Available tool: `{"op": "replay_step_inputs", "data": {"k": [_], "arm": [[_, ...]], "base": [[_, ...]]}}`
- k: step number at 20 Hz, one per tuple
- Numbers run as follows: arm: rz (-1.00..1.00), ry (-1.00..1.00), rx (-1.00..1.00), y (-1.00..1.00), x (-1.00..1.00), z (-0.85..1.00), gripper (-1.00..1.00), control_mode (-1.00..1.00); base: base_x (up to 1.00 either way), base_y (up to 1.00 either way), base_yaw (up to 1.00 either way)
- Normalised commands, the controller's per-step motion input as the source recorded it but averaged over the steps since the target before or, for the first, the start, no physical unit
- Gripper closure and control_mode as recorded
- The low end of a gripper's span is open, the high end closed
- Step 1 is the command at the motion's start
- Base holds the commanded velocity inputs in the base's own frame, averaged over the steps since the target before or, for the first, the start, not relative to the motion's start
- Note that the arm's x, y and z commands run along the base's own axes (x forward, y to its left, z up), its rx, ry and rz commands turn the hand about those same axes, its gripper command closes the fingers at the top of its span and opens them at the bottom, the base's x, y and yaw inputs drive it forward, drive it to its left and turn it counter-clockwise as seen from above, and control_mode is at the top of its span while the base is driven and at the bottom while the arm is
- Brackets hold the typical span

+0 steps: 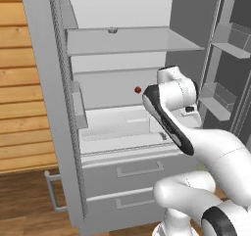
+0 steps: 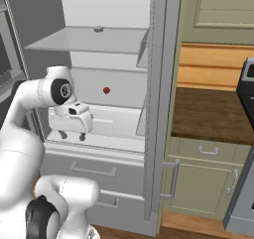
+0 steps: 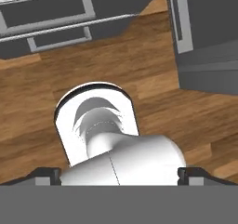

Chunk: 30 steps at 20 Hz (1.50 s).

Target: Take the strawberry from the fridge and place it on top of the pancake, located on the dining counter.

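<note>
Before the robot, the fridge (image 1: 63,112) stands with both doors swung wide; the hand (image 2: 72,133), released and pointing down at the floor, hangs near the lower shelf's front edge (image 2: 94,141). Farther in and higher, slightly right, sits the strawberry (image 2: 106,90), with open room around it.

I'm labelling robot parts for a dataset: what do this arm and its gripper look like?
A glossy white arm of rounded tubular segments, with black bands and round dark caps at the joints. The boxy white gripper ends in two small dark finger tips. No cables or markings show.
</note>
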Motion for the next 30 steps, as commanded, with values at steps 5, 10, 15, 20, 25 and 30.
{"op": "replay_step_inputs", "data": {"k": [5, 10, 15, 20, 25, 30], "arm": [[0.13, -0.08, -0.15, -0.10, -0.35, -0.36, -1.00, -1.00], [0.13, -0.26, 0.40, 0.00, -0.12, -0.25, -1.00, -1.00], [0.04, -0.06, 0.35, -0.04, 0.02, -0.20, -1.00, -1.00], [0.00, -0.09, 0.03, -0.01, -0.07, -0.17, -1.00, -1.00], [0.00, -0.21, -0.02, 0.00, -0.14, -0.04, -1.00, -1.00], [0.00, -0.09, -0.07, 0.00, -0.06, 0.00, -1.00, -1.00]], "base": [[0.00, 0.00, 0.00], [0.00, 0.00, 0.00], [0.00, 0.00, 0.00], [0.00, 0.00, 0.00], [0.00, 0.00, 0.00], [0.00, 0.00, 0.00]]}}
